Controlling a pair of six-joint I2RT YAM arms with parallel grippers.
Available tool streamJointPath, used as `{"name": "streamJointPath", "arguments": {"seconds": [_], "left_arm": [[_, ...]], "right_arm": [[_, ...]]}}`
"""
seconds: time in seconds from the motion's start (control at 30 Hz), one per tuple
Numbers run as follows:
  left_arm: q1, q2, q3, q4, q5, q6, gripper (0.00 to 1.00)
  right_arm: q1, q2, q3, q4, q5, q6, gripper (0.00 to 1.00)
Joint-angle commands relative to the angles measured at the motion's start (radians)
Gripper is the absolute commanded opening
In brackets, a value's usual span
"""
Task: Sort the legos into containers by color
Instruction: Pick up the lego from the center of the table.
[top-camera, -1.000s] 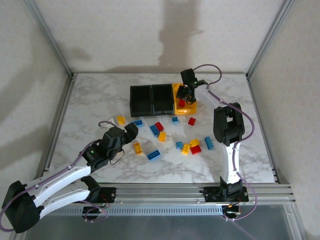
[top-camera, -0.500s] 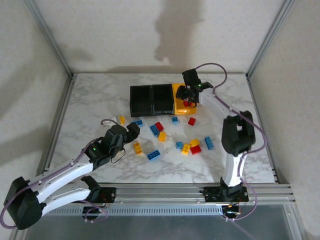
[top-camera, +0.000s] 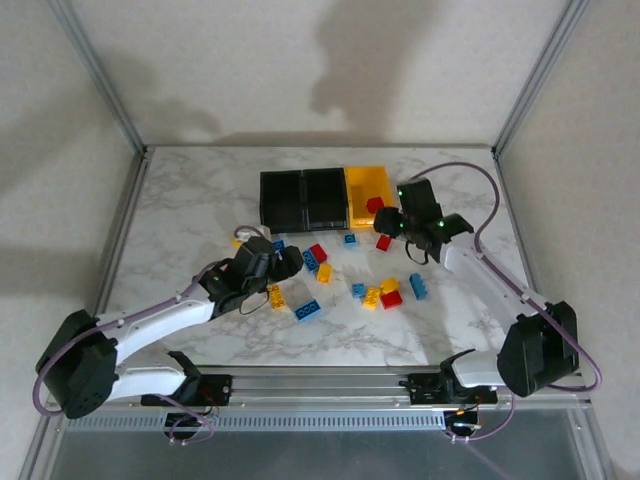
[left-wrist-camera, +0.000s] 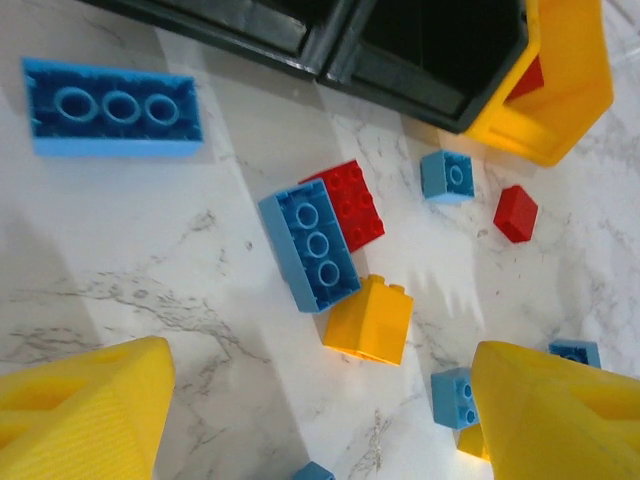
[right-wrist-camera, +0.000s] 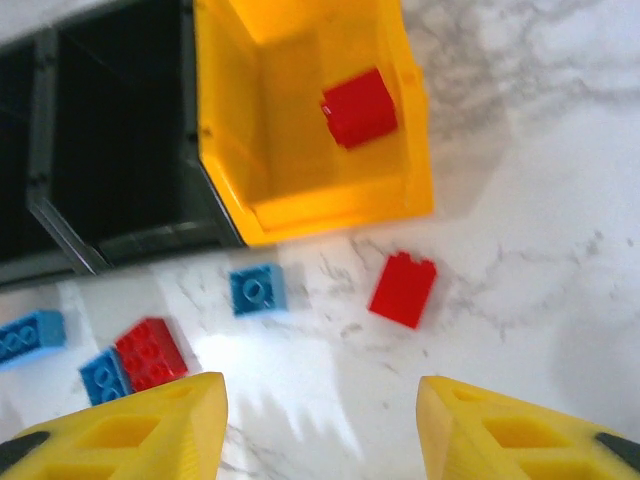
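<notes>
Glossy plastic legos (left-wrist-camera: 370, 320), smooth marble-look table (top-camera: 190, 200), matt plastic containers (top-camera: 290, 218)

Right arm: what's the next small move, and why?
Probably lower the right gripper onto the loose red brick on the marble just in front of the yellow bin. Its jaws stand open with nothing between them, another red brick already lies in that bin, so red seems to go there, and this brick is the closest one to it.
</notes>
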Motion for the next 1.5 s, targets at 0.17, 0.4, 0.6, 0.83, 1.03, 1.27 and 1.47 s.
{"name": "streamJointPath", "arguments": {"seconds": [0.17,0.4,0.6,0.83,1.03,1.27,1.47], "left_arm": [[-0.074,0.091,0.072,0.082,0.047,0.035,0.78],[-0.134,0.137,0.099,0.122,0.025,0.05,0.78],[-0.145,0.132,0.102,0.109,0.01,0.05,0.79],[-0.145,0.126,0.097,0.081,-0.018,0.056,0.79],[-0.145,0.14,0.096,0.085,-0.021,0.052,0.79],[-0.145,0.135,0.086,0.087,-0.029,0.046,0.79],[-0.145,0.125,0.083,0.082,-0.044,0.041,0.79]], "right_arm": [[-0.001,0.013,-0.117,0.048,0.037,0.053,0.55],[-0.004,0.206,-0.084,0.139,0.089,0.083,0.58],[-0.014,0.34,-0.04,0.189,0.107,0.105,0.59],[-0.028,0.437,-0.009,0.229,0.115,0.141,0.57],[-0.029,0.489,0.048,0.23,0.121,0.141,0.55],[-0.034,0.524,0.045,0.231,0.117,0.144,0.52],[-0.036,0.53,0.027,0.247,0.109,0.146,0.45]]}}
